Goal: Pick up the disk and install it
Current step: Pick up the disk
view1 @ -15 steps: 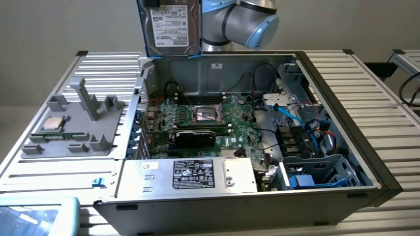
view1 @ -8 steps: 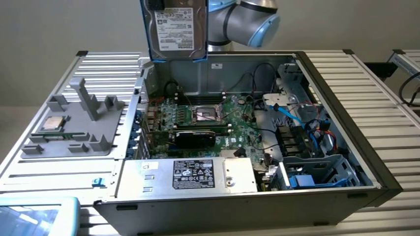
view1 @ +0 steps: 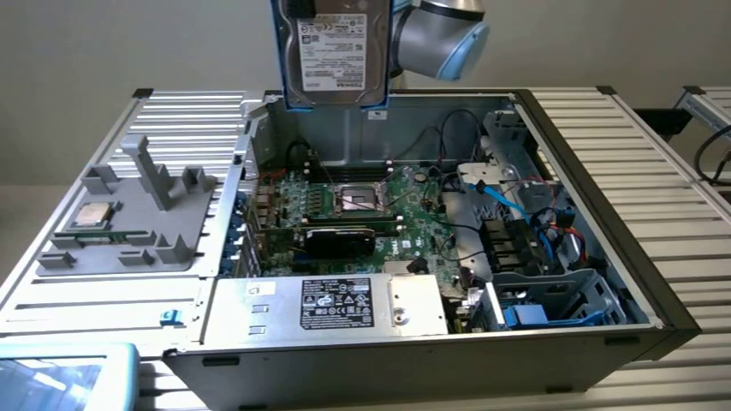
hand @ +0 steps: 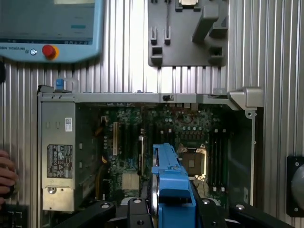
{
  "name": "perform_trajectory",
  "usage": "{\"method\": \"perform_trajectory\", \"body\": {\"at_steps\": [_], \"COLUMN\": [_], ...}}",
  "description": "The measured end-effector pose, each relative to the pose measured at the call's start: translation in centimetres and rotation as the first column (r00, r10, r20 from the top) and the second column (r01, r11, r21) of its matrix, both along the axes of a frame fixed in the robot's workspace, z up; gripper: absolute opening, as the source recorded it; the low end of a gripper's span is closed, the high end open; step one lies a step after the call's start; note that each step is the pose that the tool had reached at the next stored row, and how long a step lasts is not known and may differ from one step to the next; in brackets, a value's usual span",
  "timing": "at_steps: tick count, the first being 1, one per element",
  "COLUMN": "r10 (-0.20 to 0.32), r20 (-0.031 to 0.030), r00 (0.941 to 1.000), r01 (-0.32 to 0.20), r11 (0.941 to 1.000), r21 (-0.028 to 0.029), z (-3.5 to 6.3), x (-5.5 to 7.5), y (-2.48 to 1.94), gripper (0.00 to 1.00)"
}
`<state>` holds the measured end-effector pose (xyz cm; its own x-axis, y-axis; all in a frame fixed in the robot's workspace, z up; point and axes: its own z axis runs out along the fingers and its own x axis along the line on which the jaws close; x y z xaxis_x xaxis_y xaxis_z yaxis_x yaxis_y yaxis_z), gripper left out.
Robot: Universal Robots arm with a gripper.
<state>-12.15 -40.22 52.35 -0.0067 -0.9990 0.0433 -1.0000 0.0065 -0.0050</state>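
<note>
Pickup is done; the disk is hanging in the air, not yet installed.
In the exterior view, the grey moulded fixture is holding a square chip. The disk, flat grey metal with a white label in a glossy blue carrier, is hanging upright above the open case. The gripper fingers are clamping its sides. The ribbed drive cage is sitting rightmost.

I'm seeing the ribbed table carrying the open computer case, a grey holder tray just beside it on the exterior view's left, and a blue-edged pendant at the corner.
</note>
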Motion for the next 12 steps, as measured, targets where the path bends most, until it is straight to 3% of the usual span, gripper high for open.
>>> {"method": "perform_trajectory", "body": {"at_steps": [12], "r10": [0.0], "r20": [-0.0008], "r00": [1.0], "r01": [0.0], "r11": [1.0], "r21": [-0.0001], "z": [0.72], "x": [4.8], "y": [-1.58], "gripper": [0.37]}}
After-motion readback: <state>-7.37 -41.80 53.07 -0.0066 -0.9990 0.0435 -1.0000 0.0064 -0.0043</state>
